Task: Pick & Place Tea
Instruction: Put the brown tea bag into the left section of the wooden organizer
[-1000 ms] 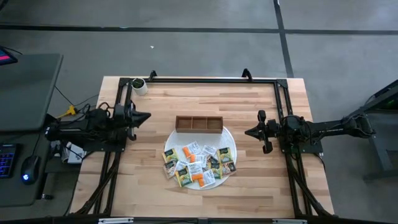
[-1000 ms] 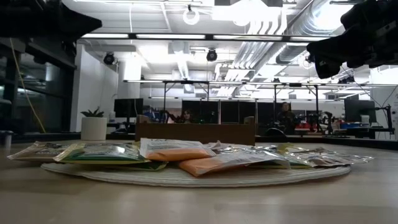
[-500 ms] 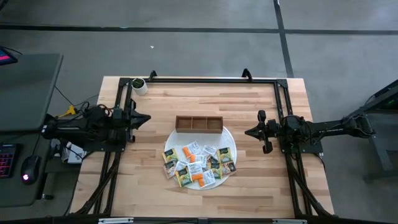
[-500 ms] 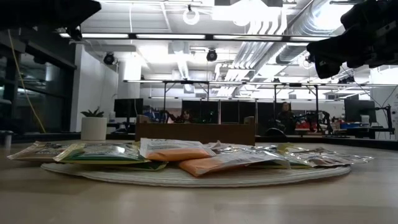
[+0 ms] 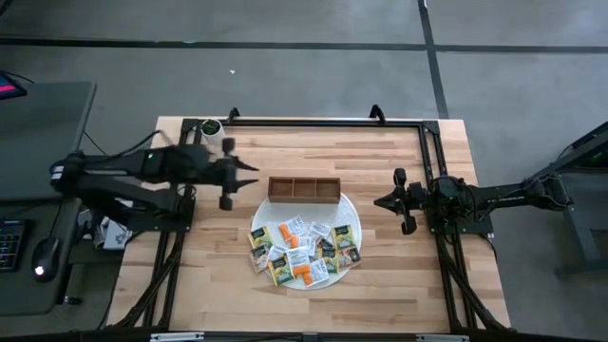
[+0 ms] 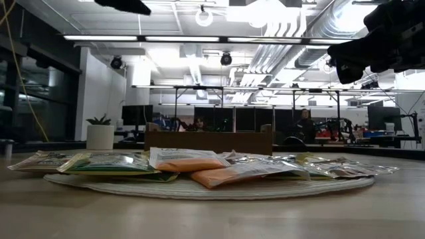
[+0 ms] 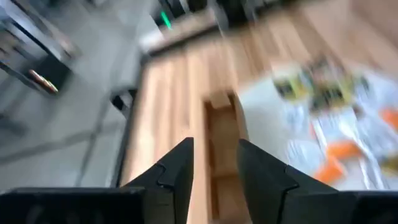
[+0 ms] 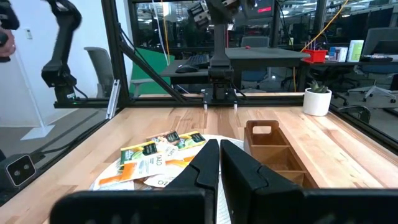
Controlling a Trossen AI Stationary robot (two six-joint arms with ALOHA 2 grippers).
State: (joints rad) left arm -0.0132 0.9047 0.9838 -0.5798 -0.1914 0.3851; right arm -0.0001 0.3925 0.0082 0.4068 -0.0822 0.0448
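Several tea packets (image 5: 304, 249), printed green, yellow, white and orange, lie in a loose heap on a round white woven mat (image 5: 351, 214) at the table's middle. Just beyond the mat stands a brown wooden three-compartment tray (image 5: 304, 189). My left gripper (image 5: 253, 169) hangs open in the air left of the tray, pointing toward it and tipped down. In the left wrist view the tray (image 7: 219, 102) shows between the fingers and the tea packets (image 7: 329, 118) beside them. My right gripper (image 5: 377, 201) waits shut and level, right of the mat, holding nothing.
A small plant in a white pot (image 5: 211, 130) stands at the table's far left corner. A black frame rail (image 5: 323, 120) runs along the far edge, with more rails down both sides. Bare wood lies near the front edge.
My left gripper has risen and swung out toward the table's right, from beside its base to a spot left of the tray, and it has tipped downward and rolled. In the low view the arm has climbed almost out of the top. The tea, mat and tray have stayed put.
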